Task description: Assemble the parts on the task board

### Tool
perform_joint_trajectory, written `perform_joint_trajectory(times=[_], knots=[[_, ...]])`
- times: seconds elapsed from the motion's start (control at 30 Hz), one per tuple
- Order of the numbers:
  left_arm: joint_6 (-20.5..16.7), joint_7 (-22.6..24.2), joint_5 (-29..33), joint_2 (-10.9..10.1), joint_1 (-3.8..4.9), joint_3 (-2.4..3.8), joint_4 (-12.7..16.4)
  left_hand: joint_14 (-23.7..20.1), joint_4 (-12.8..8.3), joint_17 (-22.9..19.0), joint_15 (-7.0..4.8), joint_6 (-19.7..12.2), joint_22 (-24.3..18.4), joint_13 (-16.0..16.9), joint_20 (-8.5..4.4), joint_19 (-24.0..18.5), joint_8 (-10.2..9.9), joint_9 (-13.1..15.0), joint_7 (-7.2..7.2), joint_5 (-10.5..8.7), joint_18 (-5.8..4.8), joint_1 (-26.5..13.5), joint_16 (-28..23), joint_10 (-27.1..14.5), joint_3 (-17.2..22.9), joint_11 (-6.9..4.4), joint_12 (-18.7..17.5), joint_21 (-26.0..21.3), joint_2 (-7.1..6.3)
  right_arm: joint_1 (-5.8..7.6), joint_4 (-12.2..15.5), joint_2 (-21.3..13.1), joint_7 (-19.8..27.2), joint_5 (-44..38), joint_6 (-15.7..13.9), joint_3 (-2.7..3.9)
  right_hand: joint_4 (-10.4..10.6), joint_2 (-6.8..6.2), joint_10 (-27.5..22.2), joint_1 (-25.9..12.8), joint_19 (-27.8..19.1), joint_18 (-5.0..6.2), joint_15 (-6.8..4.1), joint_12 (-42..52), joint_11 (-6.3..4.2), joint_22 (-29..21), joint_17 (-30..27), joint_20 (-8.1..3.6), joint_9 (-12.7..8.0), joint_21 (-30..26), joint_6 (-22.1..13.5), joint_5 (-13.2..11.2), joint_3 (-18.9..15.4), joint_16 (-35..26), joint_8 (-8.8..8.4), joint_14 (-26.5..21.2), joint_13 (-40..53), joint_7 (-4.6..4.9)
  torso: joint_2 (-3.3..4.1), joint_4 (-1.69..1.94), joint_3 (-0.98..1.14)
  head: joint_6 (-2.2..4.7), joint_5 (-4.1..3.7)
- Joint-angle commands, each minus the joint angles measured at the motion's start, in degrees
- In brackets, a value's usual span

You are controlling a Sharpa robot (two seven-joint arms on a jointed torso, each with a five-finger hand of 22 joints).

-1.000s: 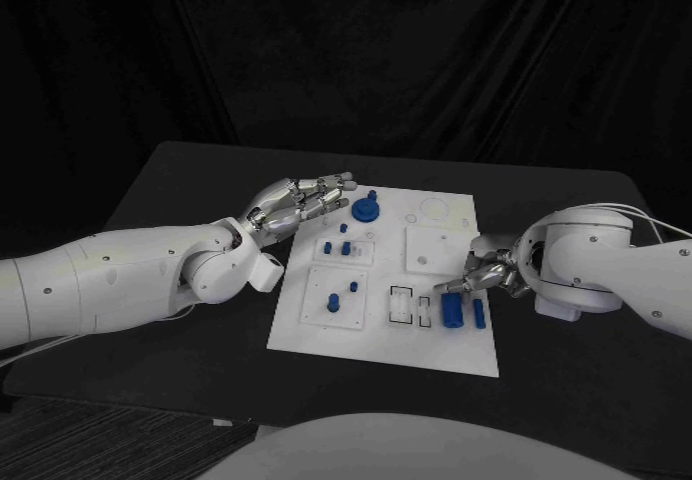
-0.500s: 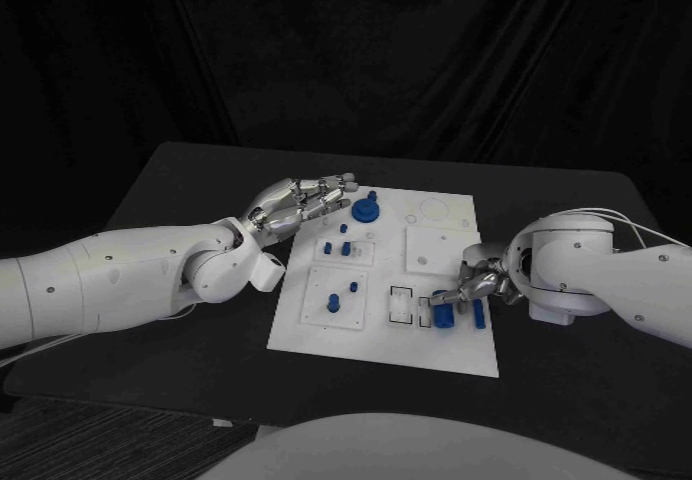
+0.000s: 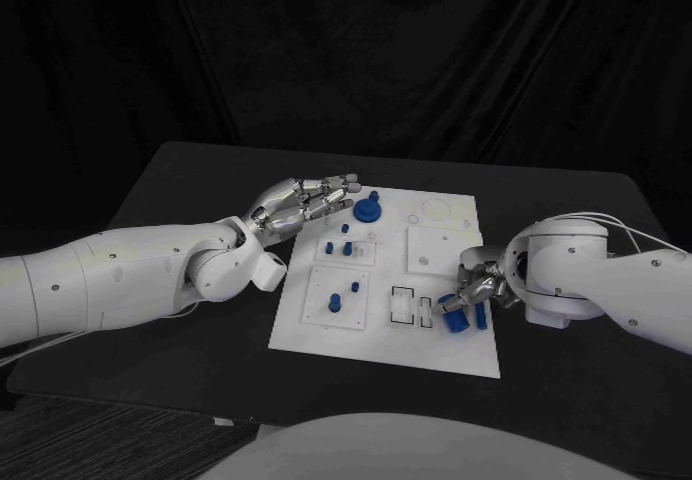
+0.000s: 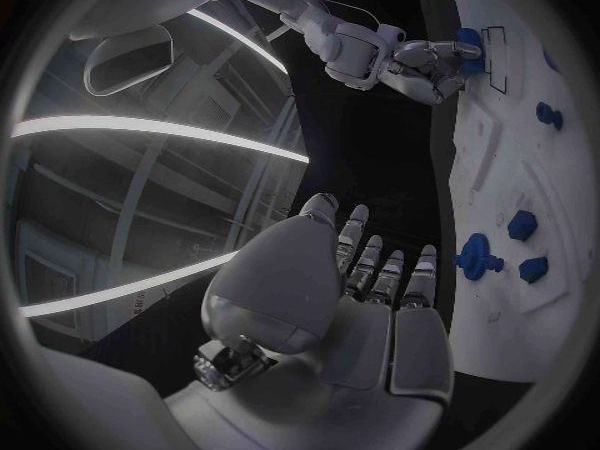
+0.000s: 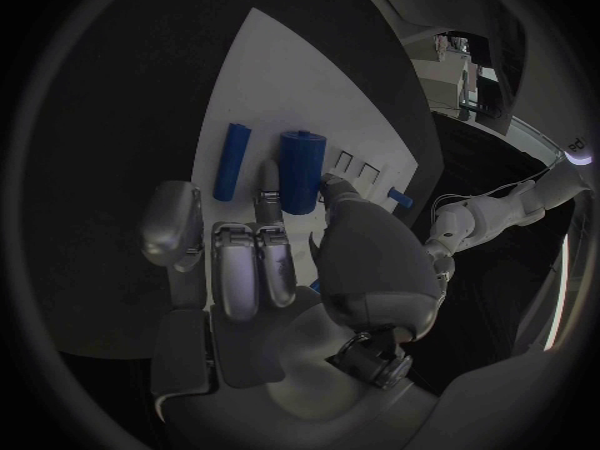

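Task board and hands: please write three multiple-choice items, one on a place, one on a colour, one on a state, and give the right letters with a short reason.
1. Where is the left hand?
A. by the task board's far left corner
B. on its near right corner
C. off the table

2. What colour is the thick cylinder at the right hand?
A. red
B. blue
C. green

3. The left hand is:
A. holding a part
B. pressing the board
C. holding nothing

Answers: 1 A, head view shows it there. 2 B, it is blue in the right wrist view. 3 C, left wrist view shows fingers bare.
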Motion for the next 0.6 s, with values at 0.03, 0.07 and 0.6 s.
perform_joint_trajectory(times=[0.03,0.07,0.6], knots=[[1.0,1.0,0.2,0.1,-0.08,0.05,0.0,0.6,-0.2,0.7,0.29,0.8,0.4,0.4,0.15,0.1,0.0,0.4,-0.12,0.77,-1.35,0.1,0.7,0.1,3.9,0.19,1.3,0.3,-0.85,-0.49,0.0,0.1,-1.1,0.0,-1.4,-0.15,-2.8,2.05,6.1,5.8,-0.3,0.27,0.0,0.7,-0.27,8.1,15.1,-0.12,0.6,-1.3,-3.0,3.9,6.7,1.1,0.37,6.0,15.2,-0.41,-0.02,0.06,-0.03,0.01,0.05],[1.1,1.0,0.2,0.1,-0.08,0.05,0.0,0.6,-0.3,0.7,0.31,0.9,0.4,0.4,0.15,0.2,0.0,0.4,-0.11,0.78,-1.36,0.1,0.8,0.1,3.9,0.19,1.3,0.3,-0.83,-0.53,0.0,0.0,-1.1,0.5,-1.8,-0.15,-3.1,2.27,6.1,6.0,-0.3,0.28,-0.04,0.7,-0.33,8.1,15.1,-0.13,1.0,-1.4,-3.0,4.5,7.2,1.1,0.55,6.0,15.2,-0.48,-0.02,0.07,-0.03,0.01,0.05],[0.9,0.8,0.2,-0.1,-0.11,0.05,-0.2,0.5,-0.5,0.6,-0.04,1.2,0.4,0.4,0.13,0.3,0.1,0.5,0.0,1.02,-1.41,0.5,0.7,0.2,4.5,0.36,1.4,0.3,-0.79,0.34,2.7,-3.3,0.2,18.9,-14.7,-0.14,-5.3,2.66,6.1,5.2,-0.8,0.73,-0.67,0.7,-1.07,7.5,15.1,-0.65,4.3,-4.3,-2.5,10.9,10.5,1.1,3.11,6.0,15.2,-1.28,-0.02,-0.02,0.0,0.01,0.69]])
